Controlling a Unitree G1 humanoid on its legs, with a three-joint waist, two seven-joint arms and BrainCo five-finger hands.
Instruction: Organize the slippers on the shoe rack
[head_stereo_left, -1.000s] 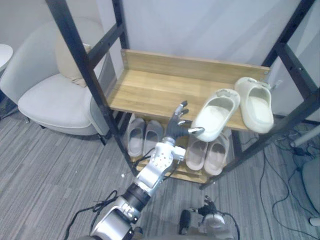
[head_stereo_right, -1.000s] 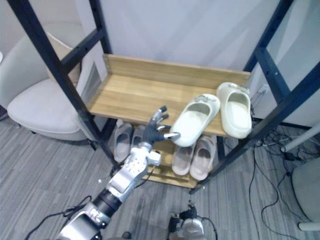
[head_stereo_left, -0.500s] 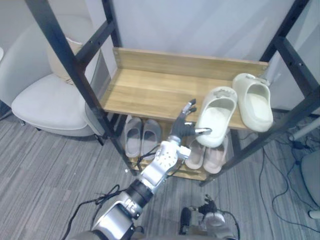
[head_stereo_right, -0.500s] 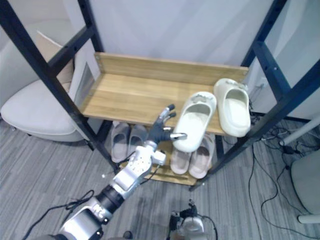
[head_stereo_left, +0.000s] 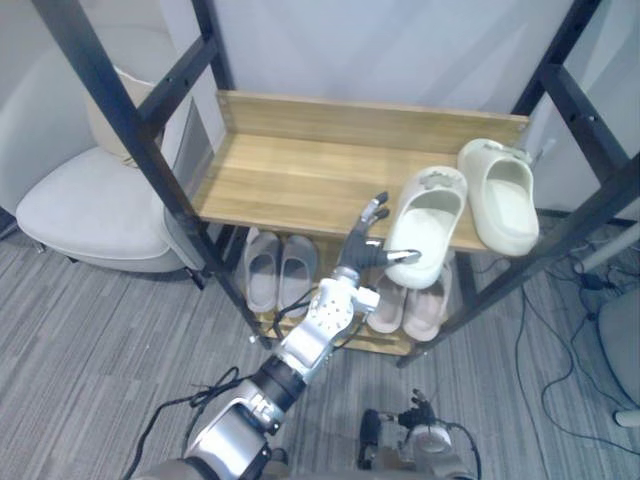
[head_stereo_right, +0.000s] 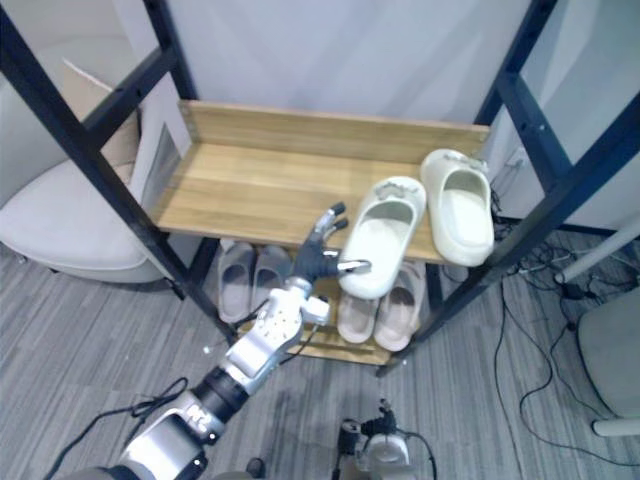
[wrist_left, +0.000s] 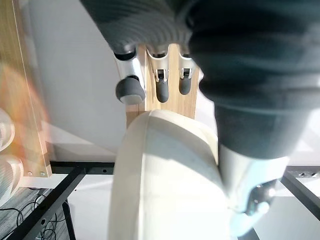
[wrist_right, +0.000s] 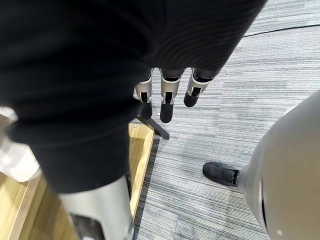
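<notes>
Two cream slippers lie on the wooden top shelf (head_stereo_left: 300, 175) at its right end. The right one (head_stereo_left: 497, 195) lies flat. The left one (head_stereo_left: 425, 215) is slanted, its heel hanging over the shelf's front edge. My left hand (head_stereo_left: 362, 252) is at that heel: its fingers (head_stereo_left: 372, 212) stretch straight along the slipper's left side and its thumb (head_stereo_left: 402, 258) lies over the heel. The left wrist view shows the slipper's heel (wrist_left: 165, 175) between the straight fingers (wrist_left: 162, 87) and the thumb. My right hand (wrist_right: 167, 97) hangs open over the carpet.
On the lower shelf stand a grey pair (head_stereo_left: 278, 270) and a beige pair (head_stereo_left: 415, 300). Black rack posts (head_stereo_left: 130, 150) slant across both sides of the shelf. A pale armchair (head_stereo_left: 90, 190) stands to the left.
The camera has shifted. My left hand and the slanted slipper have edged a little to the right, closer to the right slipper.
</notes>
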